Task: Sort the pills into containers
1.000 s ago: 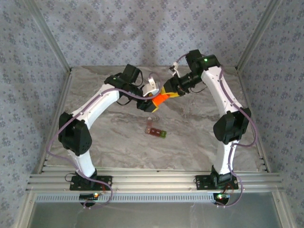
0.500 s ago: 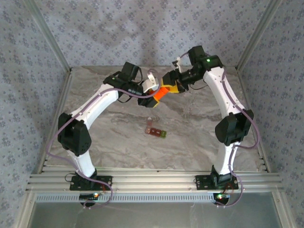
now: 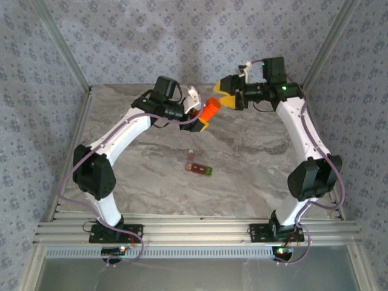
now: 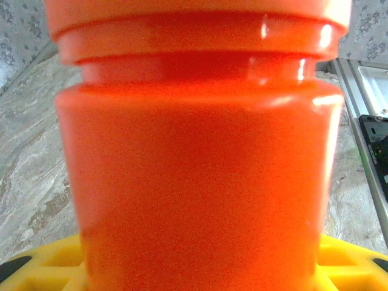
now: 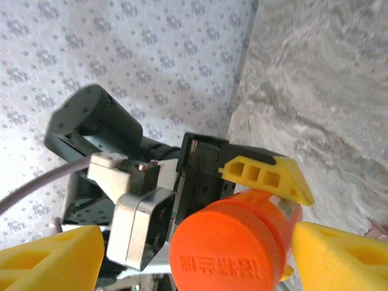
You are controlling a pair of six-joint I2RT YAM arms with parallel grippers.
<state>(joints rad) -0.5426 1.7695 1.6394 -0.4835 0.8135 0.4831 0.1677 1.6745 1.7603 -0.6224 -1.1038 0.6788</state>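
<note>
An orange bottle [image 3: 211,110] with its orange cap on is held off the table, lying roughly level, cap end toward the right arm. My left gripper [image 3: 202,120] is shut on the bottle's body [image 4: 194,182], with its yellow fingers [image 4: 354,267] at either side. My right gripper [image 3: 226,96] is open just beyond the cap [image 5: 227,254]. Its yellow fingers [image 5: 51,260] stand wide of the cap on both sides without touching it. The containers [image 3: 199,167], a dark red-brown strip with a green end, lie on the marble table below. The pills are hidden.
The marble tabletop [image 3: 254,170] is bounded by patterned walls [image 3: 182,42] at the back and sides and an aluminium rail [image 3: 194,230] at the near edge. The left gripper's yellow finger [image 5: 267,176] and black body sit close in front of the right wrist camera.
My right gripper has opened, let go of the cap end and drawn back to the right. My left arm has lifted the bottle and turned it more level.
</note>
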